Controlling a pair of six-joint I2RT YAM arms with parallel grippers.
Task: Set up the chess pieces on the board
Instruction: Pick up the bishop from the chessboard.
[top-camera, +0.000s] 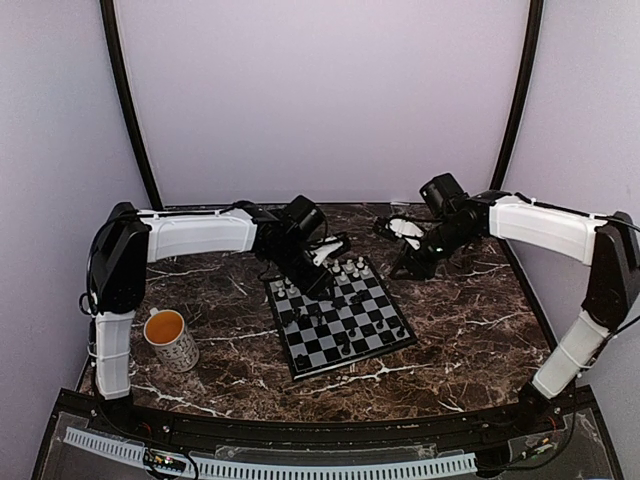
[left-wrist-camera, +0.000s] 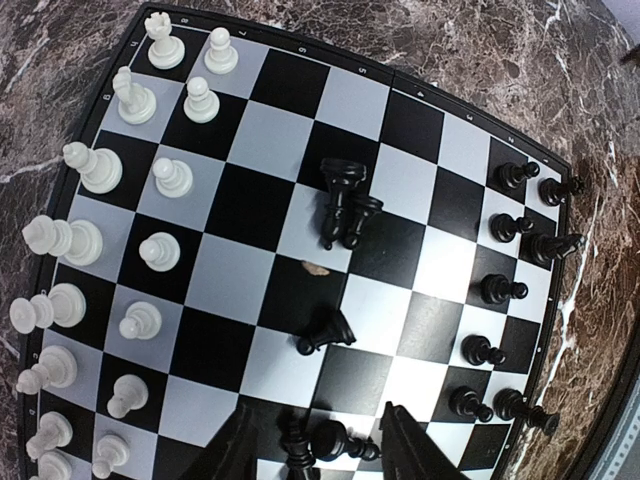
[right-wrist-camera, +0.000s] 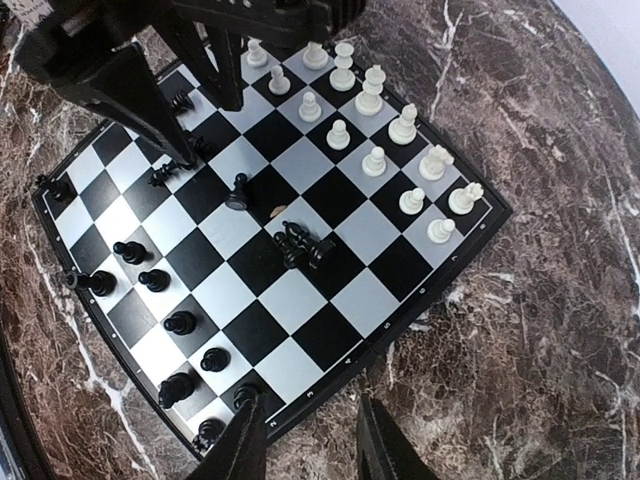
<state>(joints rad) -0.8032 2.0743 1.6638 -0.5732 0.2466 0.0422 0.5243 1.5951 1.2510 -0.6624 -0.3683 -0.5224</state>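
Nearest me on the desk (top-camera: 470, 350) stands the mug (top-camera: 170, 338), off to my left and well apart from the work. Beyond it lies the board (top-camera: 352, 360), set askew. Along its nearer edge the black pieces (left-wrist-camera: 510, 225) stand in two broken rows with several squares unfilled. Mid-board, two black strays (left-wrist-camera: 345, 205) lie together, and a third stray (left-wrist-camera: 325, 330) lies tipped. Along the far edge the white pieces (left-wrist-camera: 160, 250) look fully ranked. So I judge the white side done and the black side only partly set.

My left pincer (left-wrist-camera: 318, 425) hangs low over the board, jaws partway apart above two black men (left-wrist-camera: 295, 440), both lying. They are pinching neither. My right pincer (right-wrist-camera: 308, 420) hovers just past the board's corner, spread and holding nothing.

Next I need to take one man only, lift it straight, and set it on a vacant black-row square without toppling its neighbours.
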